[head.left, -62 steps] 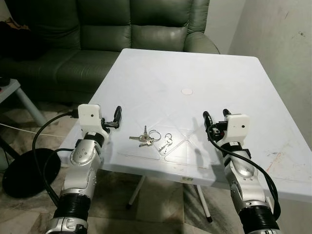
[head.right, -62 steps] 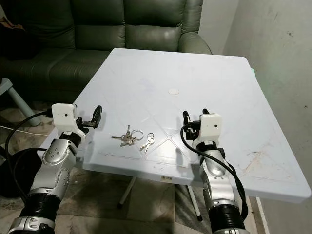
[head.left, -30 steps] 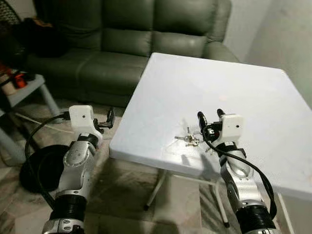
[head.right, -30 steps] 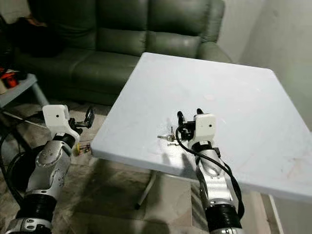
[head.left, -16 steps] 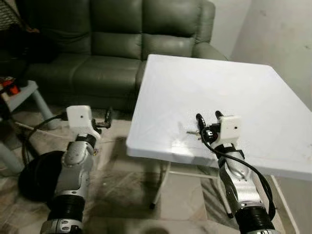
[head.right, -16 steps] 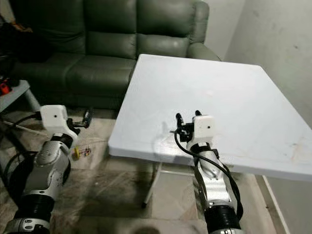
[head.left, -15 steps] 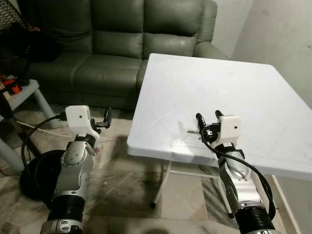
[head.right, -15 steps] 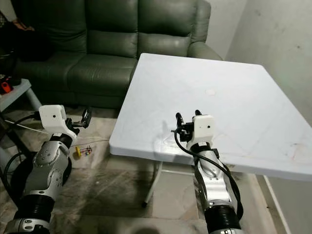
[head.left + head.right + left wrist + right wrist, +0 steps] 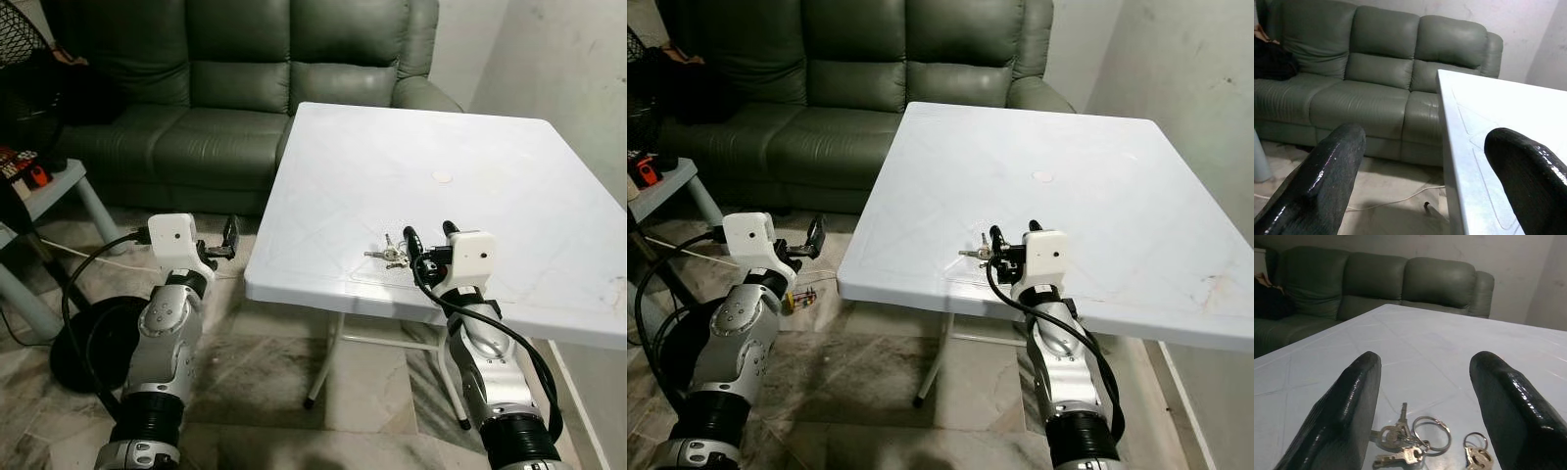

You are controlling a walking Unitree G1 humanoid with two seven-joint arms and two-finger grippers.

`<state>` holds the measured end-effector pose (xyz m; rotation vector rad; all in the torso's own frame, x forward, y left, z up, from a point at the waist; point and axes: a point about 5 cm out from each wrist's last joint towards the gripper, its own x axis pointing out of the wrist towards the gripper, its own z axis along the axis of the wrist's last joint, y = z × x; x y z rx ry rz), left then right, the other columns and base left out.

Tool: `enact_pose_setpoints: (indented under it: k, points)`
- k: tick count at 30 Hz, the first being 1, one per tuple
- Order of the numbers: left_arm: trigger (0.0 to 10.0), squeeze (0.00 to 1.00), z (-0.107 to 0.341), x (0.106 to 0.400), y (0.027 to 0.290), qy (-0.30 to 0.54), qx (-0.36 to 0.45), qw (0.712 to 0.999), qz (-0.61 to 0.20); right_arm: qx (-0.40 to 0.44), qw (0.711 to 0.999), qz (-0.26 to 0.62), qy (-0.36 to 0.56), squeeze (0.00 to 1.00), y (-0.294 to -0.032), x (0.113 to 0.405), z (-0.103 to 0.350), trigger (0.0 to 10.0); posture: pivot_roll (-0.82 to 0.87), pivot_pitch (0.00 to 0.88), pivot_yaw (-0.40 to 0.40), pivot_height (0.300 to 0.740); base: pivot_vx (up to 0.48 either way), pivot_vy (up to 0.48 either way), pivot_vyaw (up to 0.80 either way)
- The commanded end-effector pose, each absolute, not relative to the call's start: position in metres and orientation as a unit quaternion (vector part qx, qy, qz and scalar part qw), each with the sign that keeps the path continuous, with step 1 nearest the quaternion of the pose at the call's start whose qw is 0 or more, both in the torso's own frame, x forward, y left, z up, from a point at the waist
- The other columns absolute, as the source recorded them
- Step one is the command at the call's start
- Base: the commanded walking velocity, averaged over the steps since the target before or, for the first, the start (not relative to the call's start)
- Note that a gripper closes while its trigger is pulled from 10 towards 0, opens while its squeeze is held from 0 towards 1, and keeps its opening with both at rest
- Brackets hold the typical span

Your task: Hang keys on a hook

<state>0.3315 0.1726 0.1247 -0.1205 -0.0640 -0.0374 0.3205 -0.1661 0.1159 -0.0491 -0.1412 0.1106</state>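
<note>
A bunch of keys (image 9: 1403,439) on a ring lies on the white table (image 9: 411,157) near its front edge, with a smaller key ring (image 9: 1476,455) beside it. My right gripper (image 9: 429,232) hovers low over the table just behind the keys (image 9: 392,256). It stands open, its fingers (image 9: 1347,411) wide apart with nothing between them. My left gripper (image 9: 232,235) is held off the table's left edge, above the floor. It is open too, both black fingers (image 9: 1327,176) apart and pointing towards the sofa.
A green sofa (image 9: 245,88) stands behind the table, and a wall (image 9: 568,69) runs along the right. A low grey side table (image 9: 39,196) is at the left, with a black round base (image 9: 83,343) and cable on the floor. Small objects (image 9: 798,299) lie under the table's left edge.
The whole picture has shifted as the camera moved. The keys lie still on the table and now show clearly beside my right gripper. Both grippers stay open.
</note>
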Motion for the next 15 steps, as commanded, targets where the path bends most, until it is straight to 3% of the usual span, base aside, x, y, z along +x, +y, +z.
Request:
enact_pose_setpoints:
  k: [1,13,15]
  points:
    - [10.0,0.00,0.1296,0.3328,0.1743,-0.038,-0.060,0.997,-0.016,-0.027,0.995,0.054,-0.074,0.00,-0.1670,0.3221,0.1190,10.0,0.03,0.000,-0.040,0.740,0.000,0.000,0.00]
    - [10.0,0.00,0.1303,0.3336,0.1723,-0.040,-0.074,0.996,-0.022,-0.027,0.995,0.057,-0.075,0.00,-0.1664,0.3236,0.1209,10.0,0.03,0.000,-0.046,0.740,0.000,0.000,0.00]
    - [10.0,0.00,0.1305,0.3338,0.1723,-0.040,-0.075,0.996,-0.022,-0.028,0.995,0.056,-0.075,0.00,-0.1664,0.3235,0.1207,10.0,0.03,0.000,-0.046,0.740,0.373,0.000,0.00]
